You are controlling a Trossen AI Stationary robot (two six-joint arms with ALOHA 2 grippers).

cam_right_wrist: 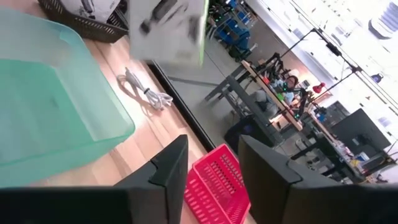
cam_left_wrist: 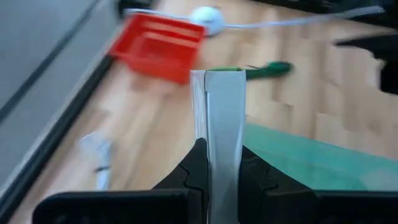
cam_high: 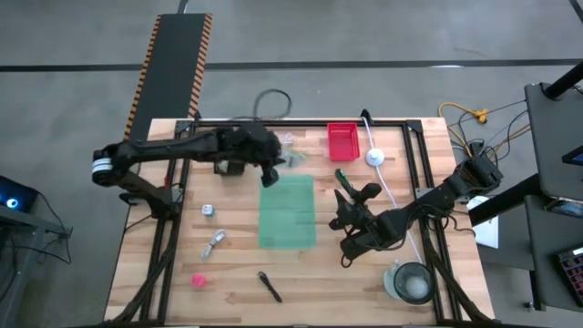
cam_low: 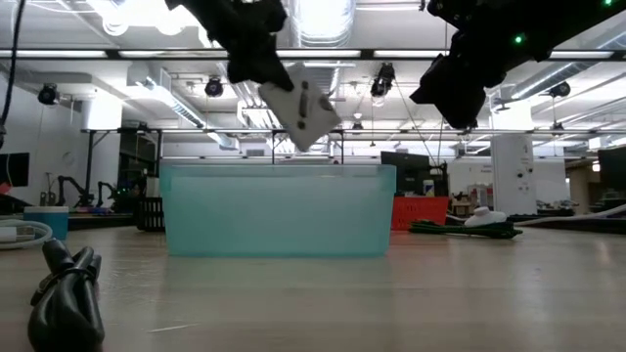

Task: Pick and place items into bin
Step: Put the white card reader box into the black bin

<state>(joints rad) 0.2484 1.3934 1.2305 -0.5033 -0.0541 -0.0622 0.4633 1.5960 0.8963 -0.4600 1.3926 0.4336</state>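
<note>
Left claw (cam_left_wrist: 217,177) carries a packet (cam_left_wrist: 219,134) above the bin (cam_high: 287,211).

It pinches the white packet by 1 edge, hanging over the bin's far rim. The right claw (cam_right_wrist: 211,165) hovers beside the bin, its fingers apart and empty. As I see it, a release here could clip the rim, so the packet tips out onto the desk (cam_high: 237,273) near the red basket (cam_high: 342,141).

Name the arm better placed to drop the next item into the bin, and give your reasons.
Left. The left gripper is shut on a white packet and hangs by the green bin's far edge. The right gripper is open and empty beside the bin.
</note>
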